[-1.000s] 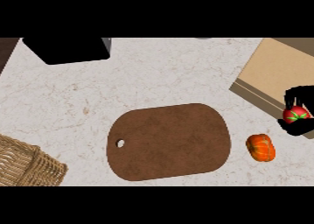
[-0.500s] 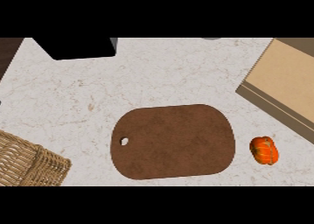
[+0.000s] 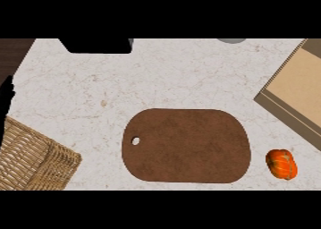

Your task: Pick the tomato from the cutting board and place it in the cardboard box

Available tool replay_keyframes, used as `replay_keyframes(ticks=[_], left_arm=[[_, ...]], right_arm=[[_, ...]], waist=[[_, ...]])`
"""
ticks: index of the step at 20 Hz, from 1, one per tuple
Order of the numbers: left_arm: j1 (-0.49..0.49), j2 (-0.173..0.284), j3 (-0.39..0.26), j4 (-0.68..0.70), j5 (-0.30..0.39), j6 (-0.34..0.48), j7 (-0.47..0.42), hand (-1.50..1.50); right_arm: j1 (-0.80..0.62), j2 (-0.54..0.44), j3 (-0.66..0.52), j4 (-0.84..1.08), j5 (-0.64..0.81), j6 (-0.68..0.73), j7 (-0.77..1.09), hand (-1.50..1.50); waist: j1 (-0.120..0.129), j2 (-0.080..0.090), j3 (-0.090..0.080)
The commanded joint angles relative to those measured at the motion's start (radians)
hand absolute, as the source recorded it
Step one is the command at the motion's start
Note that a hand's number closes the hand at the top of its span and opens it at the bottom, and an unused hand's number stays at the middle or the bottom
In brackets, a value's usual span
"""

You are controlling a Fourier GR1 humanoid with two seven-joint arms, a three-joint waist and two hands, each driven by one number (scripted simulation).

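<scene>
The brown cutting board [image 3: 186,145] lies bare in the middle of the counter, with no tomato on it. The cardboard box [image 3: 301,91] sits at the right edge, partly cut off, and no tomato shows on its visible part. My left hand [image 3: 3,107] appears only as a thin black sliver at the left edge, fingers straight and pointing up, holding nothing. My right hand shows nowhere in the head view.
An orange ribbed vegetable [image 3: 281,164] lies just right of the board. A wicker basket [image 3: 31,161] fills the lower left corner. A black object [image 3: 96,44] and a grey rim [image 3: 232,40] sit at the counter's far edge.
A second ago my right hand held the tomato over the box's near corner; both have since left the view. The whole scene has slid slightly rightward.
</scene>
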Motion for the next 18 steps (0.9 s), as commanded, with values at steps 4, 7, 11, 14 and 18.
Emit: replay_keyframes(ticks=[4,7,11,14,18], left_arm=[[-0.048,-0.049,-0.034,0.113,-0.014,-0.034,0.011,0.00],[-0.032,-0.066,-0.052,0.059,-0.042,-0.007,0.055,0.00],[-0.045,-0.079,-0.036,0.119,-0.053,-0.006,-0.015,0.00],[-0.050,-0.083,-0.044,0.100,-0.065,-0.004,0.005,0.00],[-0.068,-0.107,-0.048,0.134,-0.068,-0.008,-0.011,0.00]], right_arm=[[-0.217,0.046,0.020,0.117,0.018,0.124,0.087,1.50],[-0.285,0.084,0.041,0.141,0.035,0.166,0.155,1.50],[-0.379,0.140,0.063,0.207,0.069,0.184,0.222,1.50],[-0.411,0.242,0.077,0.241,0.098,0.090,0.238,1.50],[-0.478,0.260,0.092,0.291,0.131,0.085,0.284,1.50]], waist=[[0.034,0.014,-0.013],[0.033,0.005,-0.014],[0.040,0.012,-0.014],[0.044,0.014,-0.013],[0.045,0.021,-0.013]])
